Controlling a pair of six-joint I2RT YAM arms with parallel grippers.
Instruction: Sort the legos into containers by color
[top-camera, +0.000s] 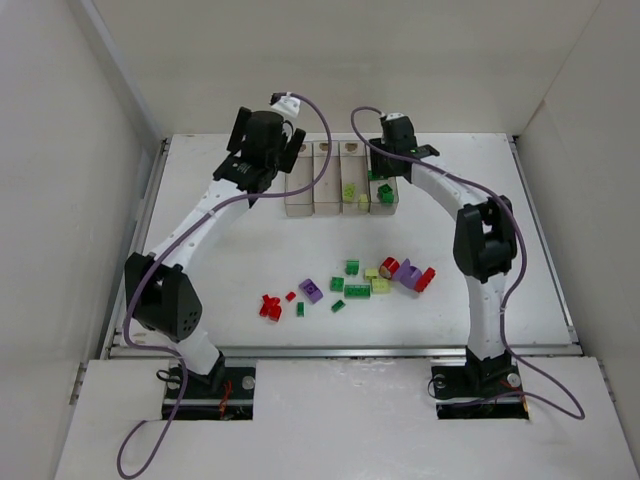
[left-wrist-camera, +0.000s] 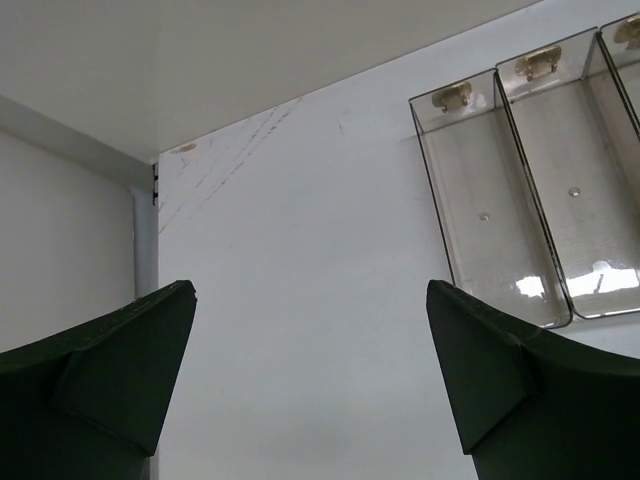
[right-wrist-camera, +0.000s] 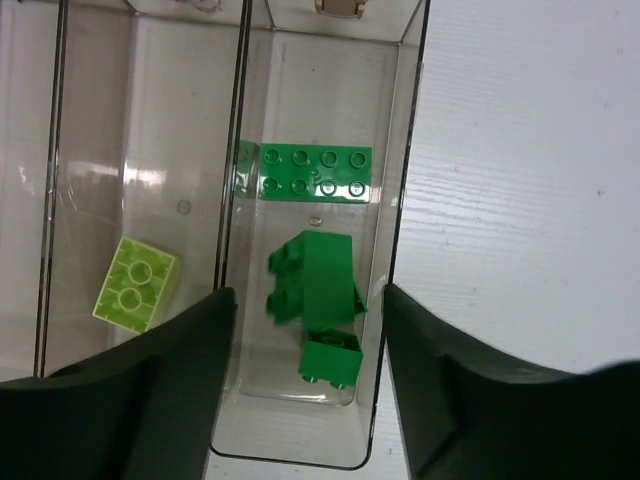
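Note:
The containers (top-camera: 298, 200) are four joined clear bins at the table's far middle. My right gripper (top-camera: 384, 178) hangs open over the rightmost bin (right-wrist-camera: 400, 200). In that bin lie a flat green plate (right-wrist-camera: 315, 172), a small green brick (right-wrist-camera: 332, 360) and a blurred, tilted green brick (right-wrist-camera: 320, 275) between my fingers, touching neither. My right gripper (right-wrist-camera: 308, 295) holds nothing. A yellow-green brick (right-wrist-camera: 135, 283) lies in the neighbouring bin. My left gripper (top-camera: 263, 145) (left-wrist-camera: 310, 290) is open and empty above bare table, left of the two leftmost bins (left-wrist-camera: 490, 200), which hold nothing.
Loose legos lie mid-table: red bricks (top-camera: 270, 307), a purple brick (top-camera: 311, 290), green bricks (top-camera: 357, 291), a yellow-green brick (top-camera: 381, 285), a red round piece (top-camera: 390, 266), a purple piece (top-camera: 407, 272) and a red brick (top-camera: 426, 279). White walls enclose the table.

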